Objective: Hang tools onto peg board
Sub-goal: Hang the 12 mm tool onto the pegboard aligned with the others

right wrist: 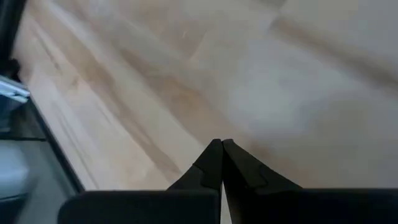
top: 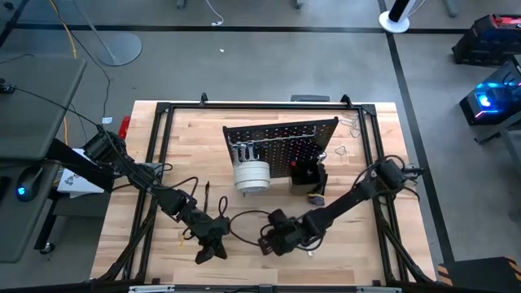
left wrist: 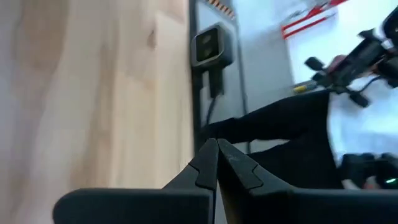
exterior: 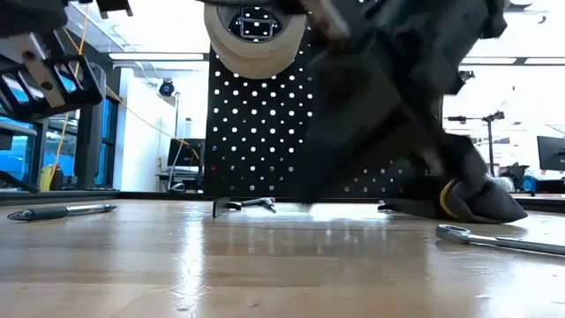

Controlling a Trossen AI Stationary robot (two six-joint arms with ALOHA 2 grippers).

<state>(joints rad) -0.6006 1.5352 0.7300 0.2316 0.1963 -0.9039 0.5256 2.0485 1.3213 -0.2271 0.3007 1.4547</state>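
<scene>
Currently both grippers, left (top: 210, 251) and right (top: 270, 242), hover low over the front tabletop (top: 195, 138), fingers pressed together, holding nothing. Peg board (top: 281, 137) stands mid-table, tape rolls (top: 251, 176) hung. Risk: arms close together; collision likely when reaching the loose wrench (exterior: 494, 238).

Bare wood before the peg board (top: 281, 134); wrench (exterior: 499, 238) at right
</scene>
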